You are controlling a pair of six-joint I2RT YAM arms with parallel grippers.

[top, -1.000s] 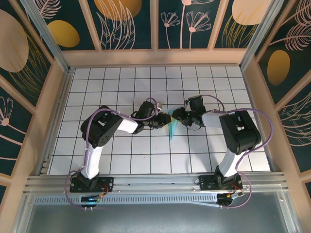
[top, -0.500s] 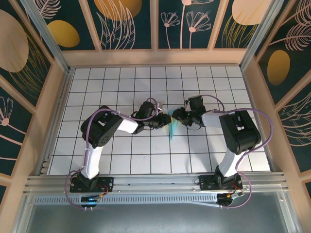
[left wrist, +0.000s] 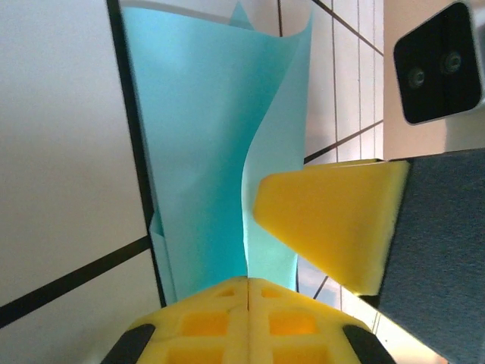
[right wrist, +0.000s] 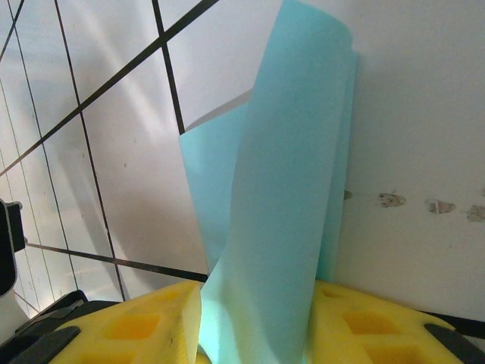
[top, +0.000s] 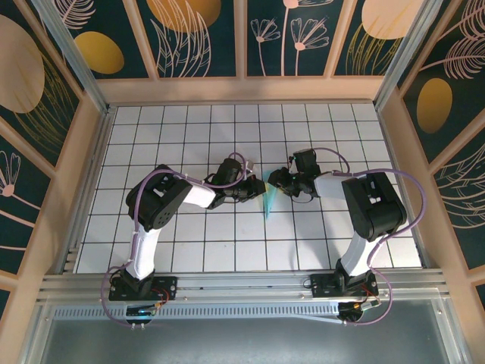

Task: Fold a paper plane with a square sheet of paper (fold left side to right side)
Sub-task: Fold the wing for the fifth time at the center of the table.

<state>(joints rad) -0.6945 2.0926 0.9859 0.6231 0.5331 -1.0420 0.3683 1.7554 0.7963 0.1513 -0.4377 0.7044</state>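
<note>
White tabletop tiles ruled with black grid lines (top: 151,227) stretch beneath two black robot arms, hemmed in by peach-framed wall panels printed with dark teal and gold plant motifs (top: 204,38). At left, the black left arm (top: 163,201), looped with a lilac cable, reaches from its base at the near edge toward the middle of the table. Its left gripper (top: 256,189) is closed: the left wrist view shows the two yellow pads (left wrist: 248,292) pressed together at a single seam, with the lower edge of the thin turquoise-blue paper sheet (left wrist: 197,152) running down into that seam. From above, the paper sheet (top: 267,203) stands on edge near the centre of the table, a narrow upright sliver between the two grippers. It is doubled over on itself, one layer curling loosely away from the other. Just to its right, the right gripper (top: 274,180) meets it from the opposite side; one of its yellow wedge-shaped fingers (left wrist: 333,220) sits close beside the sheet in the left wrist view. Seen from the right wrist, the folded sheet (right wrist: 292,189) rises between the right gripper's yellow pads (right wrist: 254,326), which stand apart and flank the paper without gripping it. At far right, the black right arm (top: 371,205) bends back to its own base.
</note>
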